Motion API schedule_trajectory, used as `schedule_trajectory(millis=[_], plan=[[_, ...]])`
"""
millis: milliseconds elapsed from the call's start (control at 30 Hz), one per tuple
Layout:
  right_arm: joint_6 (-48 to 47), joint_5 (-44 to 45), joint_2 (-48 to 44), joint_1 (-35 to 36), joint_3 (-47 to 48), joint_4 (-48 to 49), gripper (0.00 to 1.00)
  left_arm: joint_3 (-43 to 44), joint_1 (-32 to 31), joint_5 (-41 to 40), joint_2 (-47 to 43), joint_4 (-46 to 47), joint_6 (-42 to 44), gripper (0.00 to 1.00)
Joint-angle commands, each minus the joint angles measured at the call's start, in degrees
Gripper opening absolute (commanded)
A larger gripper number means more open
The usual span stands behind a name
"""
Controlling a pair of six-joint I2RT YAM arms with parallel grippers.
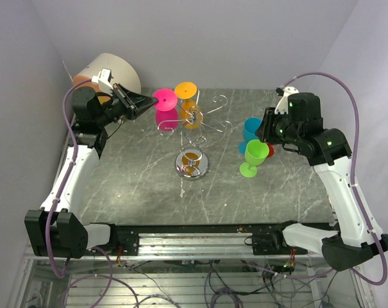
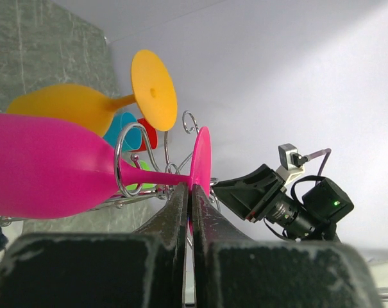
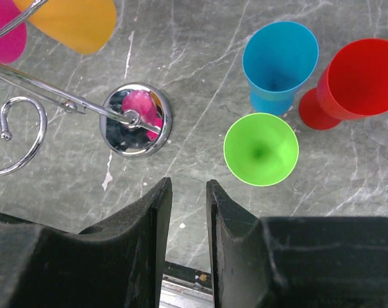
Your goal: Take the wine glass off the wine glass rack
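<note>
The wine glass rack (image 1: 192, 164) is a silver wire stand with curled hooks on a shiny round base; it also shows in the right wrist view (image 3: 134, 119). A pink wine glass (image 1: 165, 99) hangs upside down from a hook at the rack's left, with an orange wine glass (image 1: 186, 94) hung beside it. My left gripper (image 1: 145, 102) is shut on the edge of the pink glass's round foot. In the left wrist view the fingertips (image 2: 190, 187) pinch the foot where the stem of the pink glass (image 2: 46, 167) passes through a wire loop (image 2: 125, 168). My right gripper (image 3: 188, 186) is open and empty above the table.
A green glass (image 1: 254, 157), a blue glass (image 1: 251, 128) and a red glass (image 3: 360, 80) stand upright at the right, below my right gripper (image 1: 265, 131). A tan cylinder (image 1: 113, 72) stands at the back left corner. Walls close off the back and sides.
</note>
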Motion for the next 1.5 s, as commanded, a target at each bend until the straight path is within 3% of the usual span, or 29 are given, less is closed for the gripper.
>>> schedule_trajectory(millis=[0,267,667,1033,1267,1467], plan=[[-0.14,0.06,-1.43,-0.12,-0.18,1.2,0.28,2.7,-0.19,-0.35,-0.55,0.47,0.62,0.07],[-0.41,0.44,-2.0,-0.17,-0.41,1.14,0.28,5.84,-0.18,-6.12,-1.3,-9.73,7.67,0.07],[-0.68,0.02,-1.6,-0.12,-1.33,2.25,0.28,4.81,-0.5,-5.26,2.02,-0.93,2.84,0.07],[-1.11,0.29,-1.38,-0.12,-1.15,2.34,0.28,6.9,-3.76,-4.78,3.62,-1.88,3.64,0.07],[-1.05,0.04,-1.17,-0.12,-1.06,2.51,0.28,5.9,-3.91,-4.23,-2.51,-9.83,8.21,0.07],[-0.28,-1.29,-1.03,-0.12,-1.14,3.11,0.28,4.1,-3.89,-8.68,-9.62,-20.09,12.67,0.07]])
